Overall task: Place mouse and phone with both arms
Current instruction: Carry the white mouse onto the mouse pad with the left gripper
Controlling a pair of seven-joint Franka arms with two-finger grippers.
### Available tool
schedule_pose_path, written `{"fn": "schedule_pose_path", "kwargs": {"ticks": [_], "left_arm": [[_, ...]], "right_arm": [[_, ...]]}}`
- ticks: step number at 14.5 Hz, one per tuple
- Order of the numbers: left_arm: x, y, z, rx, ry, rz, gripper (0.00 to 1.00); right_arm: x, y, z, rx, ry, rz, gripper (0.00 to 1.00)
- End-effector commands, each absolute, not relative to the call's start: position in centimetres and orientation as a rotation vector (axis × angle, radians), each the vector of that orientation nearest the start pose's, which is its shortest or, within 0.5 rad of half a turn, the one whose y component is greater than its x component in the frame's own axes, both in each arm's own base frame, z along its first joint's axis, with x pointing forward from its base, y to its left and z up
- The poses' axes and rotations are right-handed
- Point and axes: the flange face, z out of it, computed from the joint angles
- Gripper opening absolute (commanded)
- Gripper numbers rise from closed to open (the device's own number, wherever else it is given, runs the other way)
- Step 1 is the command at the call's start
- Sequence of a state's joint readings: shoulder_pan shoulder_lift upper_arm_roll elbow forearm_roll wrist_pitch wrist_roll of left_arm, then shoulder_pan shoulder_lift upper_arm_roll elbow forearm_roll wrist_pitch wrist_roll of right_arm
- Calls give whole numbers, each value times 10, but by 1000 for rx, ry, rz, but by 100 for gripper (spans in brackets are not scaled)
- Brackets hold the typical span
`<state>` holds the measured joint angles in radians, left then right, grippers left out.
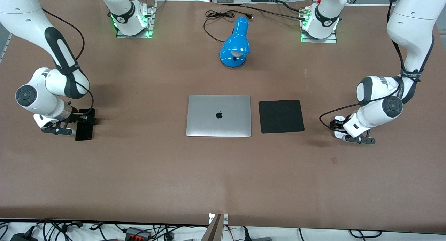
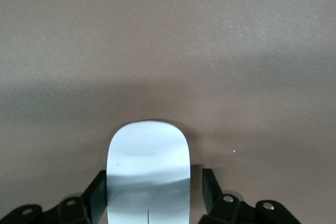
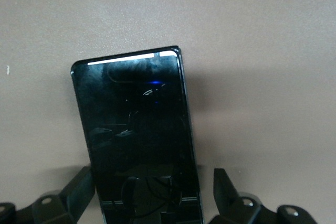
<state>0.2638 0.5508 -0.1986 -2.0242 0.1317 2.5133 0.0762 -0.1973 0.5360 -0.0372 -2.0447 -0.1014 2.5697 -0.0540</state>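
The white mouse (image 2: 148, 169) lies on the brown table toward the left arm's end. My left gripper (image 2: 149, 192) is down over it, open, one finger (image 2: 97, 195) close along each side of the mouse. In the front view my left gripper (image 1: 338, 129) hides most of the mouse. The black phone (image 3: 137, 135) lies flat on the table toward the right arm's end, also seen in the front view (image 1: 84, 133). My right gripper (image 3: 153, 190) is low over one end of it, open, with a gap at only one finger (image 3: 224, 187). It also shows in the front view (image 1: 84, 124).
A closed silver laptop (image 1: 218, 115) lies mid-table with a square black mouse pad (image 1: 281, 116) beside it, toward the left arm's end. A blue desk lamp (image 1: 236, 44) and its cord lie nearer the bases. A small tape mark (image 1: 333, 160) is near the left gripper.
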Motion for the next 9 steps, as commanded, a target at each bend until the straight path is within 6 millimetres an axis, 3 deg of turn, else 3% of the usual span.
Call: {"fn": "schedule_pose_path", "kwargs": {"ticks": [1,2,5,7,9], "left_arm": [[591,39,177,-3157,191,52,36],[592,38,181,-3155,190,45,30],[604,22,226,-3136,230,-8,29],[618,-9,260,-3116,285,53,29],[626,-38,281,-3104,223,139,29]], "right_arm": [[579,-138,179,-3210,72,94,100],[578,-137,177,-3205,33,124,100],[582,-137,176,-3202,17,121,100],[586,-138,178,-3200,17,151,100],[592,-140,178,-3196,18,190,100]]}}
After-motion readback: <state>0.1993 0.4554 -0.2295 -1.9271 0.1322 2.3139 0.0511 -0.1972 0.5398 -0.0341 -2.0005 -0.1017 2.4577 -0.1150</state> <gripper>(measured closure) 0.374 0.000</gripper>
